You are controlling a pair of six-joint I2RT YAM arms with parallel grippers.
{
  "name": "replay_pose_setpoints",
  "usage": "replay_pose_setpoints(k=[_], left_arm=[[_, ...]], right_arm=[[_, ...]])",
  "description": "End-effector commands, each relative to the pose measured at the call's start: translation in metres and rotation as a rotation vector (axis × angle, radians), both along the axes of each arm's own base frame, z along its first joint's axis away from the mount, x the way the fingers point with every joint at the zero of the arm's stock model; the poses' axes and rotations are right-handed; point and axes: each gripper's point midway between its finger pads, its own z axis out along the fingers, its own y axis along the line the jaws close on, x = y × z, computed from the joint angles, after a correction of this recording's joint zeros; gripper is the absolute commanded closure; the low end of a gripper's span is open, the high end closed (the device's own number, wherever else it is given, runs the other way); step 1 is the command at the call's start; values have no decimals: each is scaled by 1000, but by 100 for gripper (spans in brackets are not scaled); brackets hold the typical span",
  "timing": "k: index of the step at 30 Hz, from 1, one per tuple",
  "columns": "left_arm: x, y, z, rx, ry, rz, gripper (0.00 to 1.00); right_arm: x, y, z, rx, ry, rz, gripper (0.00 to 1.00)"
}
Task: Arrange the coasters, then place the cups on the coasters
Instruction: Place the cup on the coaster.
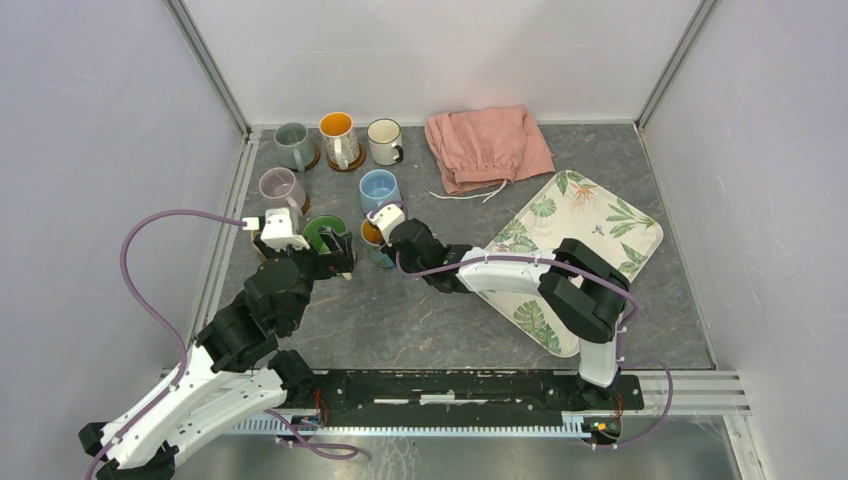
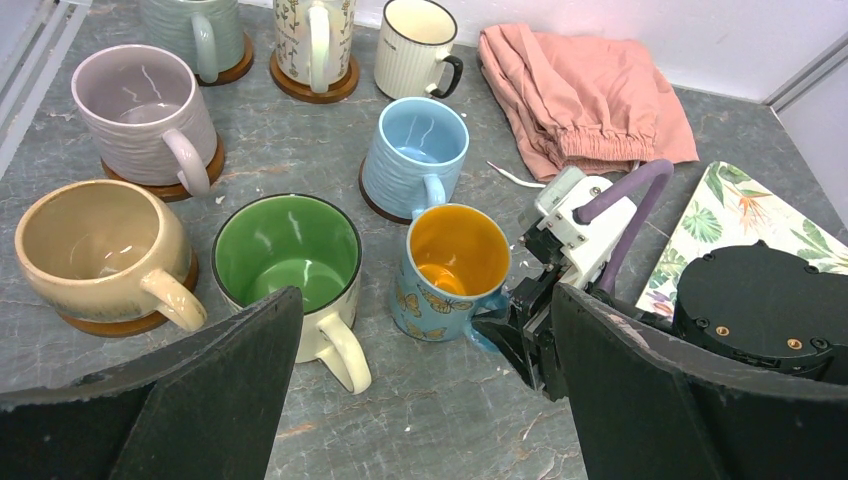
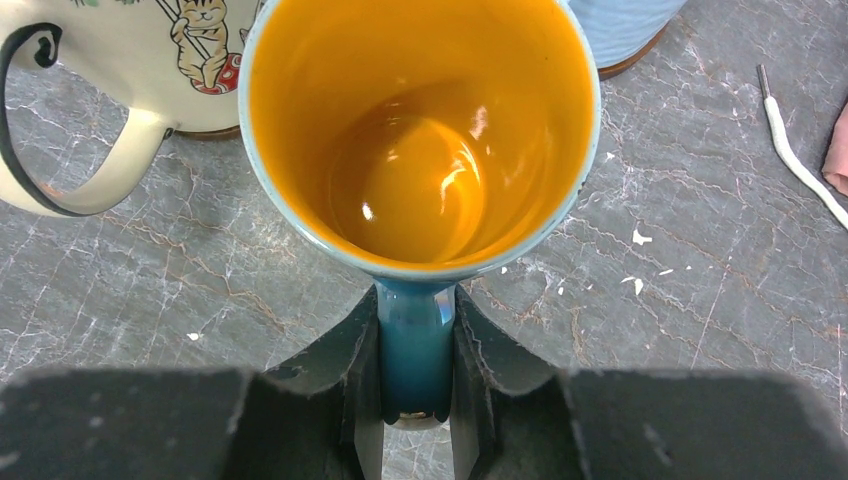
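Orange-inside cup (image 3: 420, 150) sits mid-frame, blue handle pinched between the right gripper (image 3: 415, 345) fingers, probably because the handle's the easiest grab for steering it. Left gripper (image 2: 425, 400) hovers spread wide, holding nothing. Its view shows neighbouring cups (image 2: 140, 110) on brown coasters (image 2: 110, 325). The right wrist view hides what's under this one.

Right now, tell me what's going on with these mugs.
The right gripper is shut on the handle of the blue butterfly mug with the orange inside, which is upright beside the green-inside mug. The left gripper hangs open on the near side of those two, holding nothing. The grey-green mug, floral mug, lilac mug, light blue mug and beige mug each sit on a brown coaster. The held mug has no coaster under it.
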Motion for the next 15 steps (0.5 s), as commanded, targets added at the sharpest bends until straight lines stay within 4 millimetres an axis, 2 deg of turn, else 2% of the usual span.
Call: replay_pose_setpoints(k=[1,15], left_arm=[[1,0,4,18,-19,-5,0],[1,0,4,13,-21,-9,0]], right_arm=[[9,17,54,156,-95,-14,99],[7,9,52,162,-90,-37,81]])
